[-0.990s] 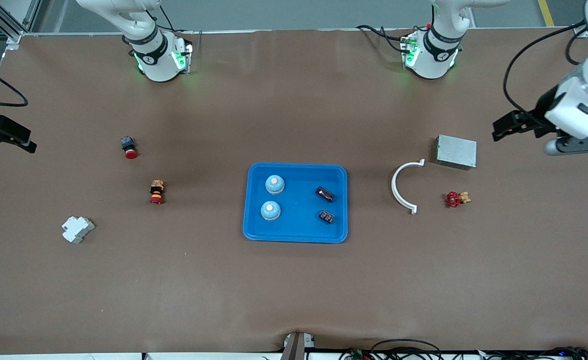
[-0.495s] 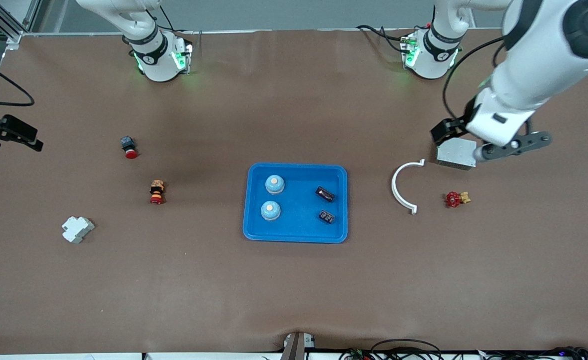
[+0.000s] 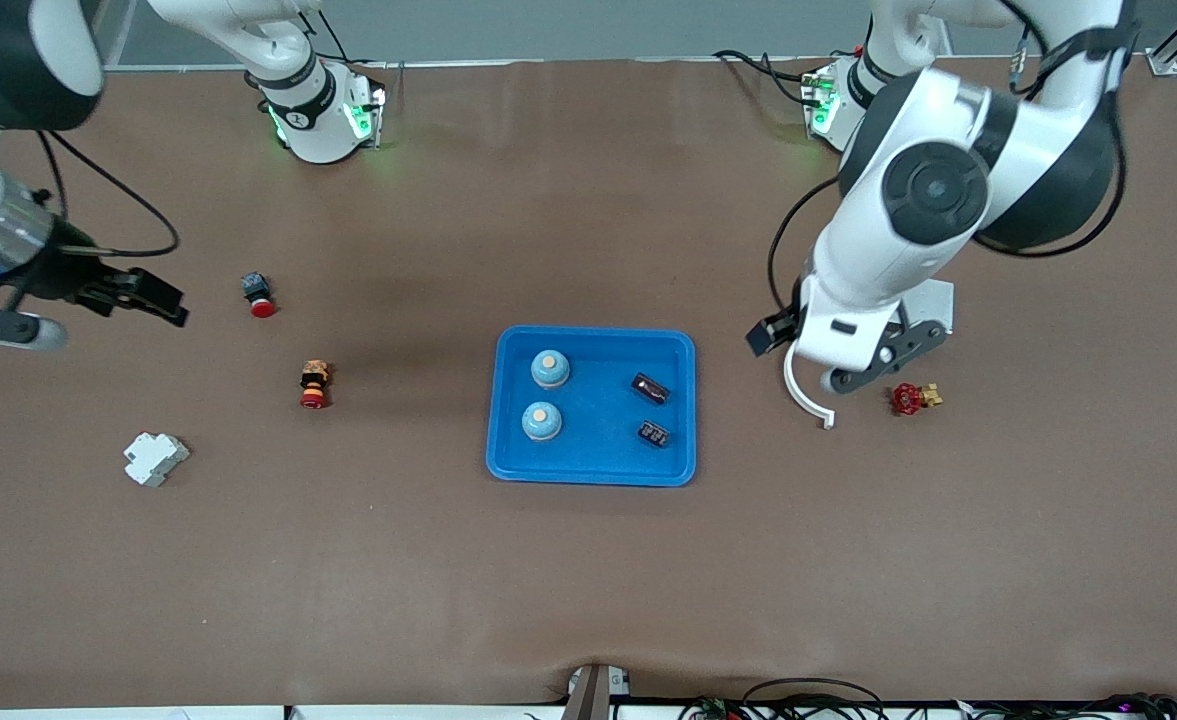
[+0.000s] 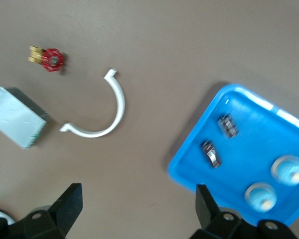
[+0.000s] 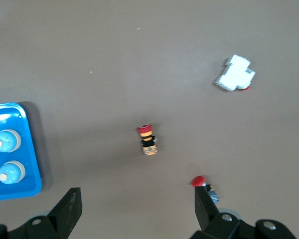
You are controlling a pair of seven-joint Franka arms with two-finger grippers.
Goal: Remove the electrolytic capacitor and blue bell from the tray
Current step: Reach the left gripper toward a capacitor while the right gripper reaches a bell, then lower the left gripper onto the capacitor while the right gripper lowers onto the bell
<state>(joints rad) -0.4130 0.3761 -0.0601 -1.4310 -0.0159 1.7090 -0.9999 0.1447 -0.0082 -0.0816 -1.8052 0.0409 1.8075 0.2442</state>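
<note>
Swinging in since the earlier frames, the left gripper (image 3: 770,335) now hangs over the white curved plastic bracket (image 3: 800,388), the right gripper (image 3: 153,298) near the red-capped push button (image 3: 258,295). Both have fingers wide apart, holding nothing. Two pale-blue dome bells (image 3: 549,369) and two black capacitors (image 3: 650,388) sit unmoved in the blue plastic tray (image 3: 592,473).

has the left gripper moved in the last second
Yes. The left gripper has swung in from the table's edge toward the blue tray, now over the white curved bracket.

Left arm reaches down from its base, elbow high, left gripper (image 4: 137,209) in air, fingers spread wide, empty. Right arm enters at frame edge; right gripper (image 5: 137,209) aloft, fingers apart, empty.
</note>
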